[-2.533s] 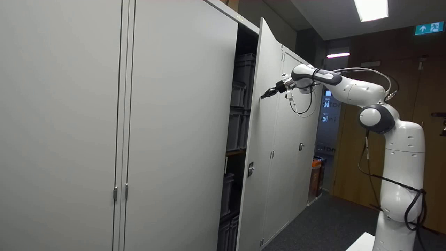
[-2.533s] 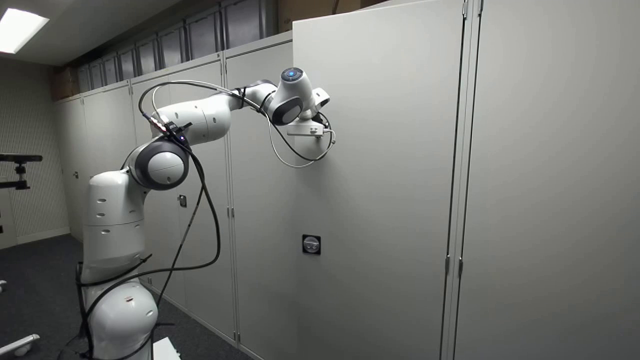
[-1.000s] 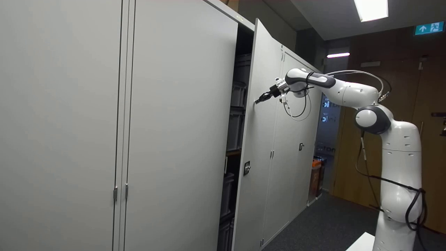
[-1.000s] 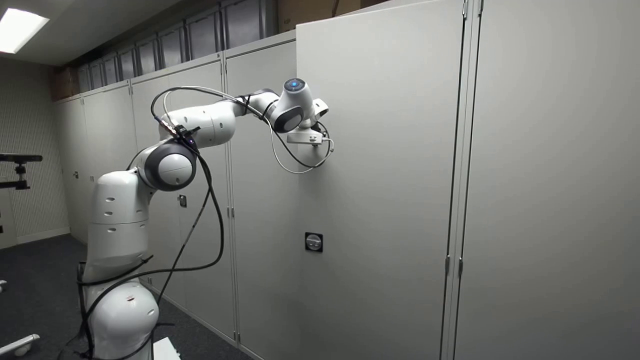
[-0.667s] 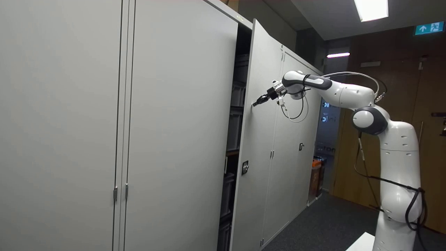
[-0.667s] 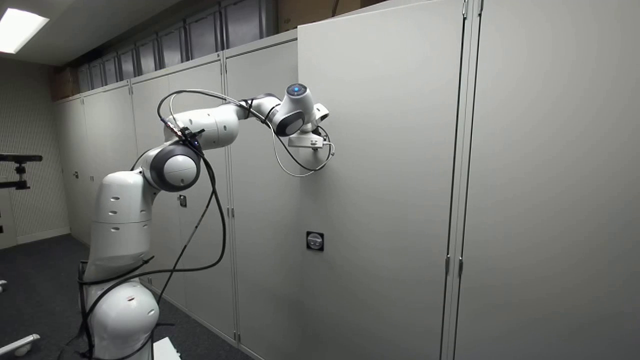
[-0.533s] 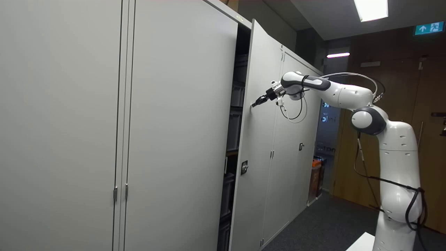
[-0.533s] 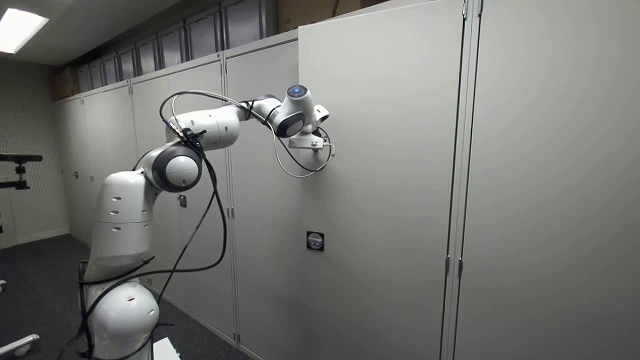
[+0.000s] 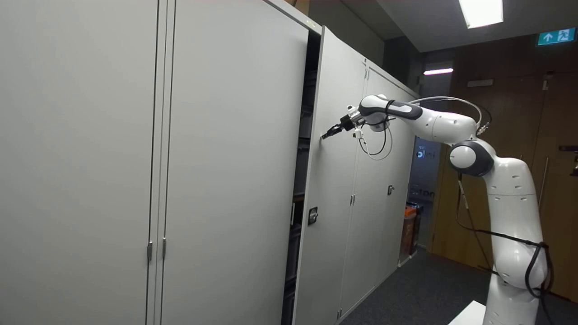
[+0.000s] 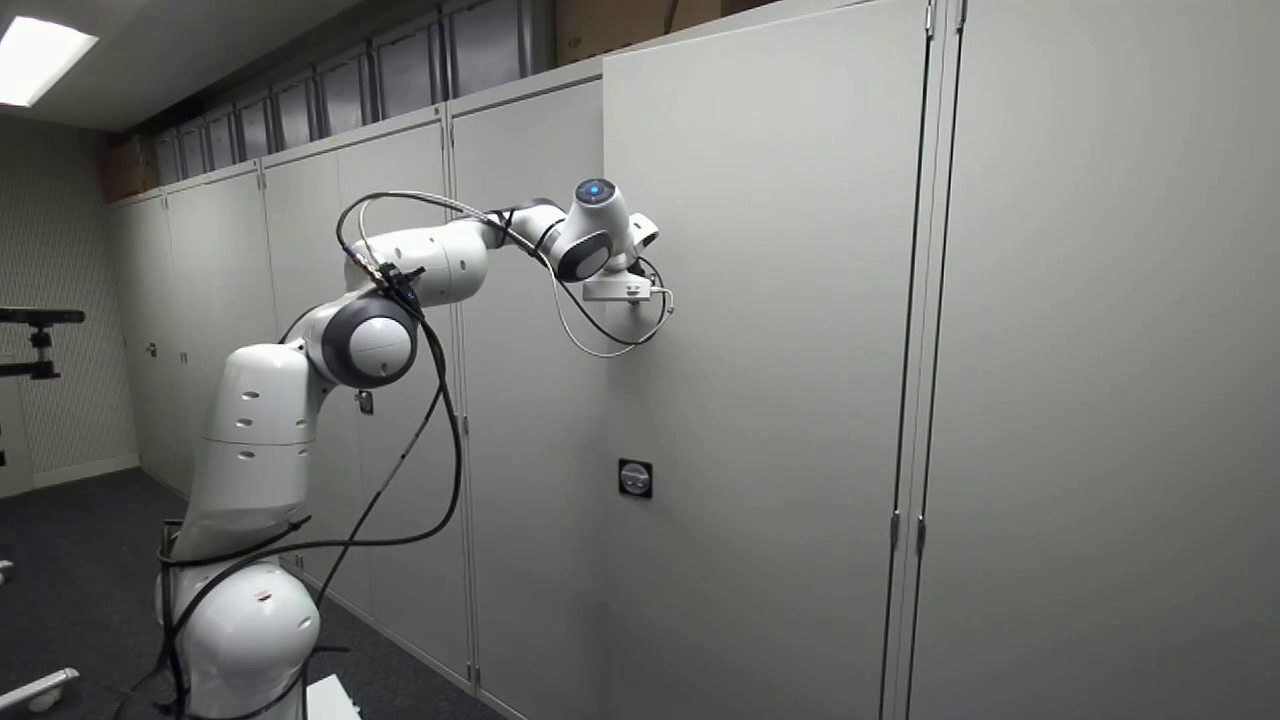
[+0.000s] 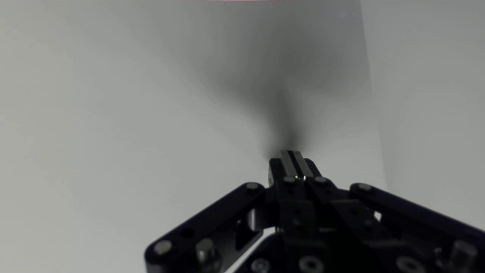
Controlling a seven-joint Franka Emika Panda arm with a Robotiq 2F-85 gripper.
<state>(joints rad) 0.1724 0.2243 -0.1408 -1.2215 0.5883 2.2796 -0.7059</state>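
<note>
Room: tall grey cabinets [image 9: 235, 144], dark carpet [image 9: 420, 289]
Cabinet door [image 9: 332, 180]: ajar, storage bins [image 9: 301, 169] partly visible past its free edge
Gripper [image 11: 291, 153]: fingers together, holding nothing, tips against the door's face near that edge, above the lock handle [image 9: 313, 215]

Inspector: Position of the tool [image 9: 323, 136]?
Recorder: Against the outer face of the ajar door [image 9: 332, 180], near its free edge, above the lock [image 9: 313, 215].
Inspector: Behind that ajar door?
Recorder: Bins [image 9: 301, 174], inside the cabinet row [image 9: 379, 212].
Inspector: To the sides, in an exterior view?
Recorder: Closed door [image 9: 235, 158] to the left; waste bin [image 9: 407, 234] to the right, at the far end of the cabinet row.
Inspector: On top?
Recorder: Crates [image 10: 490, 45], in an exterior view.
</note>
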